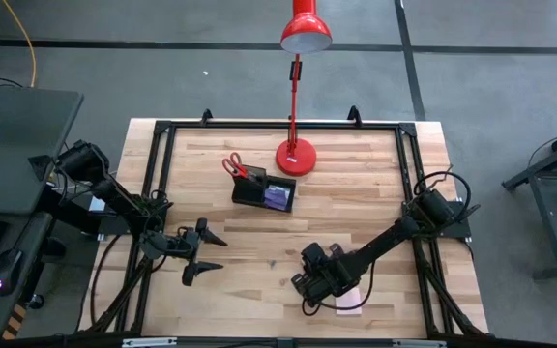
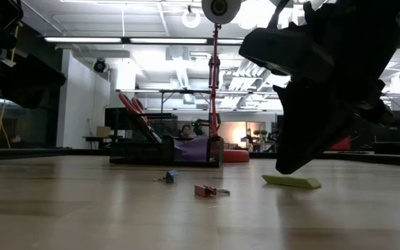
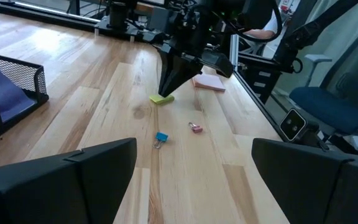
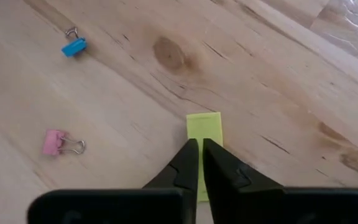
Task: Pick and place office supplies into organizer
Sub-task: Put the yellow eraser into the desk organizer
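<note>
A small yellow sticky pad lies flat on the wooden table. My right gripper is shut, and its tips point down at the pad's near end. The pink sticky pad lies flat beside the right arm, by the table's near edge. The black mesh organizer stands in front of the lamp base; the red-handled scissors stick up out of it and a purple pad sits in its right compartment. My left gripper waits open at the table's left. No pens show. My right gripper comes at the yellow pad's near end slanting down from above with shut fingers. Whether the tips touch the pad, I cannot tell. The pad lies flat on the table.
A blue binder clip and a pink binder clip lie on the table left of the yellow pad. The red desk lamp stands at the far middle, its head over the far edge. A black frame rims the table.
</note>
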Motion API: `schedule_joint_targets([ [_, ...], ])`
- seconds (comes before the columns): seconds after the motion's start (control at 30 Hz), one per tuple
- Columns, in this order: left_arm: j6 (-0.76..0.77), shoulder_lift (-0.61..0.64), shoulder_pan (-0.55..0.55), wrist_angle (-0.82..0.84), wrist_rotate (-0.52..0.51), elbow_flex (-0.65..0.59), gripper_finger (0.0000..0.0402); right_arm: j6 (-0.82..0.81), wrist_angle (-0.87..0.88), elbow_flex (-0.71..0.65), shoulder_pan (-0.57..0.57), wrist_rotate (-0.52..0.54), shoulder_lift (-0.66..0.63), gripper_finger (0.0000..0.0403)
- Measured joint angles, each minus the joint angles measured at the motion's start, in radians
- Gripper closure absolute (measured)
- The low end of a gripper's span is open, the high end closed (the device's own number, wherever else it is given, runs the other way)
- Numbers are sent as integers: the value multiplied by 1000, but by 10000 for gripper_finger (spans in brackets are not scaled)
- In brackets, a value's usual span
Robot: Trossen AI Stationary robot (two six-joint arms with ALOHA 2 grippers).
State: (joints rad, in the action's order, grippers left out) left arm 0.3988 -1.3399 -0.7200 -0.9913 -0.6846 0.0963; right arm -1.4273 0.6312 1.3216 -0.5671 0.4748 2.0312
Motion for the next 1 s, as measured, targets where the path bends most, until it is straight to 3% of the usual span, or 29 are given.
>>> schedule_joint_targets([
  [0.53,0,0,0,0,0,0,89,27,-14,0,1,-41,-2,235],
  [0.87,0,0,0,1,0,0,89,57,187,136,-4,6,-8,235],
  [1.0,0,0,0,8,0,1,89,31,206,118,-4,-70,3,232],
])
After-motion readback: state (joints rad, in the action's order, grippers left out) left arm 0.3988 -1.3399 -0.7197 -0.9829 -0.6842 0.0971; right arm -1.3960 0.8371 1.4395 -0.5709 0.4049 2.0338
